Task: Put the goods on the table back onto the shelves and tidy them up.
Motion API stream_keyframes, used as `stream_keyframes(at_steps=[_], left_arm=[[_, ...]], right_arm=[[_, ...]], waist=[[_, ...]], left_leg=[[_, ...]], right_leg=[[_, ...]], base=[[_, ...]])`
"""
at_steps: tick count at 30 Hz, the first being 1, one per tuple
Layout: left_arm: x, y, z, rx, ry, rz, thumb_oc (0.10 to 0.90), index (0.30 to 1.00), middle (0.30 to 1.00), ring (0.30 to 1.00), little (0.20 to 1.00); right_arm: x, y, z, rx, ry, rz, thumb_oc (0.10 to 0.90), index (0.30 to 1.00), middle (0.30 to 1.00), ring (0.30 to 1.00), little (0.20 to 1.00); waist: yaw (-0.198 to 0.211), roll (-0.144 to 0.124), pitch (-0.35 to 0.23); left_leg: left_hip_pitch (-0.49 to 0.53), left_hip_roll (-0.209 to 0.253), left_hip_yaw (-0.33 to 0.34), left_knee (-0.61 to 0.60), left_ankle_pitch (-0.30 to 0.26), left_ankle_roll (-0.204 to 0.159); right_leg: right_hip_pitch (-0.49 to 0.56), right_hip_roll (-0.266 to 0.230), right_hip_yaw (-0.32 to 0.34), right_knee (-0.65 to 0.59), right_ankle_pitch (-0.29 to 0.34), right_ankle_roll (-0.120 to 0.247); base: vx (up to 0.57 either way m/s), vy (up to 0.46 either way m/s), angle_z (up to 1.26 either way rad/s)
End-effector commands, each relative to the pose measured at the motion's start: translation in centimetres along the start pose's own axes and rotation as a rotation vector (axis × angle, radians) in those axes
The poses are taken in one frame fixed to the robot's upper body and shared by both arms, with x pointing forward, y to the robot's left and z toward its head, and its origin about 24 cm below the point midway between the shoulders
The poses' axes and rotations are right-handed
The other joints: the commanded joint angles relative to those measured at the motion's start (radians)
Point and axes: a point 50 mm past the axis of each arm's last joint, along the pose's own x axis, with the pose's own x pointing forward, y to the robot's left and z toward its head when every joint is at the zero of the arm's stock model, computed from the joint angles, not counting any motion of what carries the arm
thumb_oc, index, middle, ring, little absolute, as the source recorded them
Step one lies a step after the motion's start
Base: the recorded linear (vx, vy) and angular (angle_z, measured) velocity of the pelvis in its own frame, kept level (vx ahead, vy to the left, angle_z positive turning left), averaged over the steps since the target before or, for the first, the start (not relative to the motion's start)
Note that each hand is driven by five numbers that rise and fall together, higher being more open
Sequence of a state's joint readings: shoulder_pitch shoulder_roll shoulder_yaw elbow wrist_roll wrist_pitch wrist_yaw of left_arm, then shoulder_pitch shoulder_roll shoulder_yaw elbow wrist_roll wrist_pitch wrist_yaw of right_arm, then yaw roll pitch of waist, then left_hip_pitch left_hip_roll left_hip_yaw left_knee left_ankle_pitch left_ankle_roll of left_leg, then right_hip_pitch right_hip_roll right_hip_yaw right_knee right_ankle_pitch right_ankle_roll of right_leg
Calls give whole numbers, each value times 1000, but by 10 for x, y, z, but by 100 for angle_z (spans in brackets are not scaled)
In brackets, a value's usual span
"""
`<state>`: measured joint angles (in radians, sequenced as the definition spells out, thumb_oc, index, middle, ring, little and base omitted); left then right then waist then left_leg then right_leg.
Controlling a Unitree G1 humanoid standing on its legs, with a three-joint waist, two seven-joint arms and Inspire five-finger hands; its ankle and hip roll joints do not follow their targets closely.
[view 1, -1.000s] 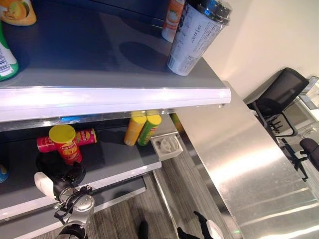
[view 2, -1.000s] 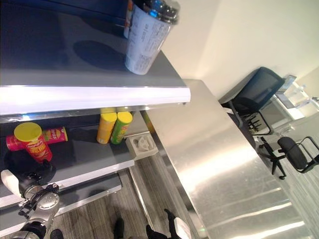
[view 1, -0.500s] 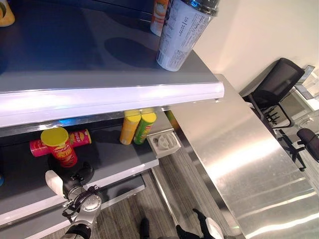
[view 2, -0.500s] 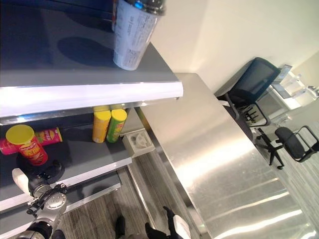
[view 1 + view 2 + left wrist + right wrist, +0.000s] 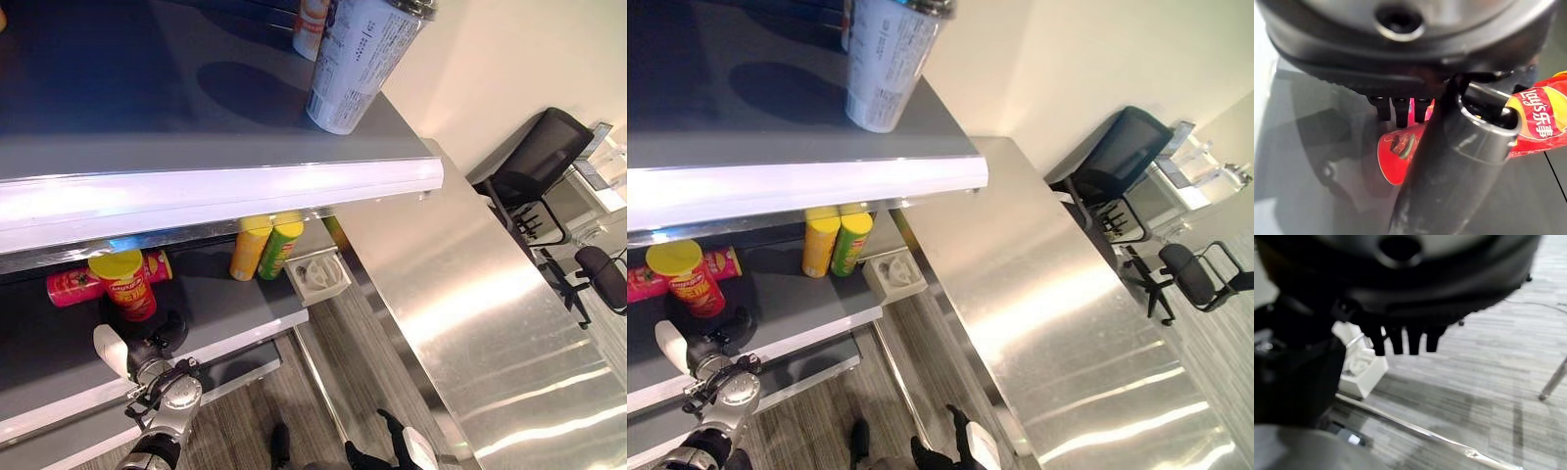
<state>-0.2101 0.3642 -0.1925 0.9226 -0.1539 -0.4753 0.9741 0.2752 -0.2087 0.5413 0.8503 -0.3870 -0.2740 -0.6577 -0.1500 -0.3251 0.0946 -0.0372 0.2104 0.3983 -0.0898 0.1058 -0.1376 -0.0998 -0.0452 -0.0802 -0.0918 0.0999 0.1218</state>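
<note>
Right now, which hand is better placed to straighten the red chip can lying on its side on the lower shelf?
Probably left. The left hand sits at the lower shelf edge beside the red chip cans; the right hand hangs over the floor.

Lower shelf point(image 5: 235, 308): red can point(image 5: 125, 286) upright, another point(image 5: 73, 287) lying behind.

Two black office chairs point(image 5: 542, 162) point(image 5: 605, 274) stood on the grey wood-look floor point(image 5: 338, 367) beside a pale wall point(image 5: 490, 59). A white box-like fixture point(image 5: 318, 276) sat by the shelf's corner.
</note>
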Motion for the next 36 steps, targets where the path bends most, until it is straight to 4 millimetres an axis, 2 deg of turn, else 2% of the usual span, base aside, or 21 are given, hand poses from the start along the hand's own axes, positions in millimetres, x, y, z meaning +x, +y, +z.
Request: stream_keyframes(at_steps=[1, 17, 25, 36], left_arm=[[-18, -56, 45, -74, -168, -297, 800, 900, 900, 900, 900], [-52, -74, 44, -89, -186, -453, 800, 900, 900, 900, 900], [-50, -69, 42, -64, -207, -435, 800, 900, 900, 900, 900], [-36, -47, 20, 20, -155, -291, 800, 900, 900, 900, 900]], right_arm=[[21, -22, 24, 36, -120, -121, 800, 900, 900, 900, 900], [21, -18, 25, 39, -109, -133, 800, 900, 900, 900, 900], [20, -15, 23, 37, -91, -128, 800, 900, 900, 900, 900], [18, -12, 16, 32, -49, -127, 800, 900, 900, 900, 900]], waist=[[-45, -42, 16], [-33, -33, 19], [-21, -25, 19], [-2, -10, 13]], left_leg=[[50, 17, -3, 3, -67, 14], [48, 12, -15, 3, -72, 21], [43, 9, -21, 3, -70, 21], [40, 5, -31, 3, -66, 20]], right_leg=[[-32, 20, -22, 5, 81, 51], [-26, 15, -32, 5, 78, 50], [-23, 13, -43, 5, 76, 50], [-19, 7, -57, 5, 74, 51]], base=[[0, 0, 0], [-1, 1, 1], [1, 2, 1], [3, 5, 3]])
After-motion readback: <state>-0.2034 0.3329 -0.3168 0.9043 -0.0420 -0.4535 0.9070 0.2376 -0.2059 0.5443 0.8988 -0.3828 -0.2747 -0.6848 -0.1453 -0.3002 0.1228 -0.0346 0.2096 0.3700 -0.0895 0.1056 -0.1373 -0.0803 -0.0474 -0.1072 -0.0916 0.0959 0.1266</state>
